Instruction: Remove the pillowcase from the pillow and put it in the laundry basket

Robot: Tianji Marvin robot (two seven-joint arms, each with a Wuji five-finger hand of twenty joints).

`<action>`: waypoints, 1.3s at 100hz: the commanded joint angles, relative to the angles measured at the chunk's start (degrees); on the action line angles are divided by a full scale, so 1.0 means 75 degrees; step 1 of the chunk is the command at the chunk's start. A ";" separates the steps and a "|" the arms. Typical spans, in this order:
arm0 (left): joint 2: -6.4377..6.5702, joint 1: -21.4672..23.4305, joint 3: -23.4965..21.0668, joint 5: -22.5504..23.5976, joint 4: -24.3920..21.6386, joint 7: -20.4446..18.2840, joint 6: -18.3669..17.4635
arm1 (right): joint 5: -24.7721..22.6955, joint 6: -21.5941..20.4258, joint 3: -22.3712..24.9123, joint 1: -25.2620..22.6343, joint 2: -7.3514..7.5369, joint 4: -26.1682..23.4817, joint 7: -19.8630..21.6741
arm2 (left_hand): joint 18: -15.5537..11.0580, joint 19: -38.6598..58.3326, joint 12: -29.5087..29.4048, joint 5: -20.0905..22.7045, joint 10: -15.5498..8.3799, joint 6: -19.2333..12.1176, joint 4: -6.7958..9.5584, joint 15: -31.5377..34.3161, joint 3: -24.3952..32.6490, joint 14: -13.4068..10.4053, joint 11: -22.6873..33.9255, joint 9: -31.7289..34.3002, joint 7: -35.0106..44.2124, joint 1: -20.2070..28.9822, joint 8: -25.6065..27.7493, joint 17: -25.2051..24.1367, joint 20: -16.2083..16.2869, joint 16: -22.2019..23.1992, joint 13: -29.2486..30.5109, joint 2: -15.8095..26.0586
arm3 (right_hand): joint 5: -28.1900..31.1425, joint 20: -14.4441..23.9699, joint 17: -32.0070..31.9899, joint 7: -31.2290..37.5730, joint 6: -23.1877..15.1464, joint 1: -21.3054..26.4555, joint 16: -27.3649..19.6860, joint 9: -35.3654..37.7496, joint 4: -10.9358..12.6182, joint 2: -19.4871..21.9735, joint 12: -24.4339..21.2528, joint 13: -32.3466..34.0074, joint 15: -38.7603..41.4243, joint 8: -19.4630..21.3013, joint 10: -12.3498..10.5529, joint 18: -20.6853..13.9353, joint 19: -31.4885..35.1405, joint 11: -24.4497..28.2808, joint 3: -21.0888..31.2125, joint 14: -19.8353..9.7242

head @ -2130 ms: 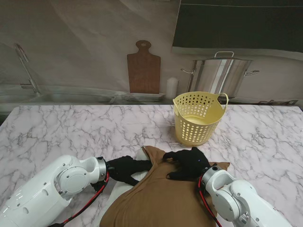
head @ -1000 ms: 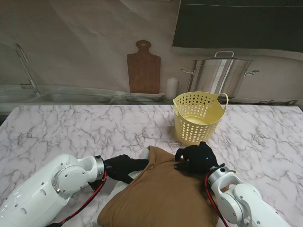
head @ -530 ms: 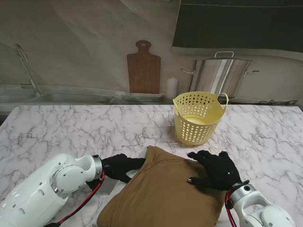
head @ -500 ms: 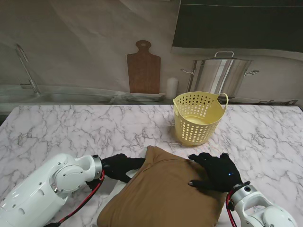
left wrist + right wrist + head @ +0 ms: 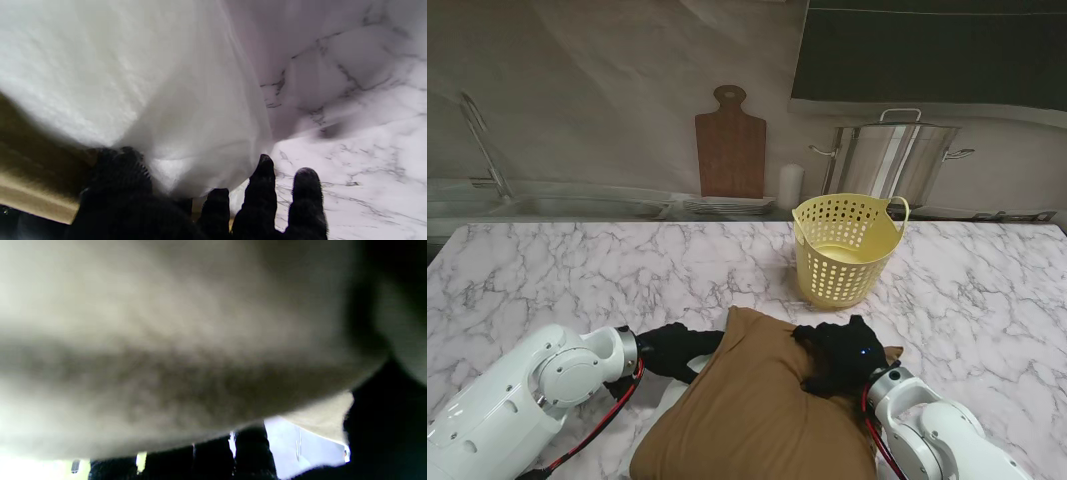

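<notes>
Brown pillowcase (image 5: 757, 410) on marble desk (image 5: 577, 280), left hand (image 5: 672, 348) at its left edge, right hand (image 5: 839, 352) gripping its top, yellow laundry basket (image 5: 845, 250) beyond

Your right robot hand (image 5: 839, 353), which half a second ago lay spread out flat toward the right edge of the pillowcase (image 5: 762, 415), now sits back toward the left and curls its fingers into the brown cloth. The pillowcase's far corner now reaches a little farther left, covering more of your left robot hand (image 5: 670, 349).
</notes>
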 commanded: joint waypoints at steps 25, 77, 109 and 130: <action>-0.0025 0.0202 -0.0426 -0.0019 -0.0454 0.0016 0.0006 | 0.0302 0.0560 -0.1266 0.1294 -0.0218 0.0918 -0.0758 | -0.0046 0.0952 0.0077 -0.0078 0.0151 0.0297 0.0060 0.0040 0.0100 0.0079 0.0173 -0.0041 0.0311 0.0248 0.0124 -0.0016 0.0020 0.0081 0.0174 0.0065 | 0.0518 0.0200 0.0716 0.0696 -0.0928 0.1239 0.0768 0.1213 0.0231 0.0734 0.0663 0.1269 0.1922 0.0324 -0.0571 -0.0462 0.0998 0.1115 0.0992 -0.0704; -0.0114 0.0324 -0.0421 -0.0628 -0.0577 0.0417 -0.0081 | 0.0161 0.0925 -0.1201 0.1073 -0.0257 0.0819 -0.1160 | 0.0005 0.1135 0.0154 0.0028 0.0078 0.0354 0.0023 0.0093 0.0017 0.0100 0.0228 0.0238 0.0374 0.0257 0.0172 -0.0012 0.0068 0.0129 0.0300 0.0461 | 0.1448 -0.0038 0.0758 0.1485 -0.0903 0.1286 0.0485 0.1620 0.0258 0.1560 0.0582 0.1378 0.1858 0.0233 -0.0325 -0.0445 0.1220 0.0759 0.0125 -0.0453; 0.0018 -0.0126 0.0459 -0.0346 0.0282 0.0094 -0.0098 | 0.0290 0.0544 -0.0167 0.0015 -0.0360 -0.0063 -0.1714 | -0.0012 0.1049 0.0141 0.0138 0.0055 0.0235 0.0064 0.0056 0.0050 0.0075 0.0206 0.0114 0.0370 0.0369 0.0203 -0.0047 -0.0008 0.0114 0.0242 -0.0287 | 0.1761 -0.0234 -0.0090 0.1290 -0.0684 0.0720 -0.0202 0.0131 0.0485 0.2123 -0.0054 -0.0255 0.0012 0.0326 0.0146 -0.0268 0.0681 -0.0139 -0.0791 -0.0065; 0.0063 -0.0223 0.0755 0.0006 0.0452 0.0059 -0.0108 | 0.0456 0.0597 -0.0181 0.0019 -0.0455 -0.0183 -0.2226 | -0.0052 0.1017 0.0133 0.0124 0.0078 0.0215 0.0080 0.0059 0.0091 0.0048 0.0211 0.0061 0.0358 0.0369 0.0194 -0.0037 -0.0031 0.0113 0.0221 -0.0407 | 0.1756 -0.0190 -0.0187 0.1303 -0.0589 0.0397 -0.0188 0.0019 0.0491 0.2498 -0.0068 -0.0378 0.0111 0.0397 0.0231 -0.0331 0.0694 -0.0016 -0.1356 0.0022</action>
